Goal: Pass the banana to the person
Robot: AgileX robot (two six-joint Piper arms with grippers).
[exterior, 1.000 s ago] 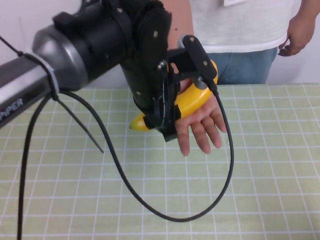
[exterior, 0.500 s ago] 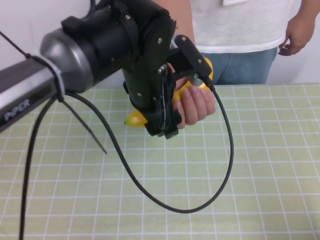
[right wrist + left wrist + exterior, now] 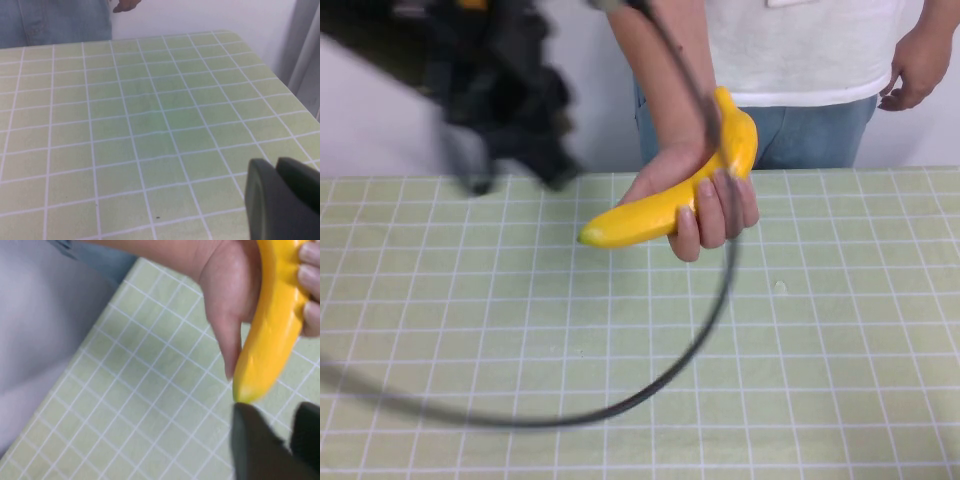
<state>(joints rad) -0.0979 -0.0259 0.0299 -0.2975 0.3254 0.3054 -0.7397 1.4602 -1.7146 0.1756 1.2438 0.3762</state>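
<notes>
Released since a second ago, the banana [image 3: 670,205] sits in the person's hand [image 3: 705,200] over the bench's far edge (handover apparently done), left gripper [image 3: 272,440] withdrawn empty with fingers apart, right gripper [image 3: 280,200] parked, its fingers shut.

One banana [image 3: 665,205], one person [image 3: 800,60], two tools: left [image 3: 272,440], right [image 3: 285,200].

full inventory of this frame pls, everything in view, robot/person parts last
banana: 1, bright yellow, held above the table in the person's hand
tablecloth: 1, pale green with white grid, covers the table
cable: 1, black, looping over the cloth
person: 1, white T-shirt, blue jeans, at the far edge
hands: 2, bare, one wrapped round the banana, the other hanging at the person's side
left gripper: 1, black, just off the banana's tip, holding nothing
right gripper: 1, dark, over bare cloth, away from the handover
</notes>
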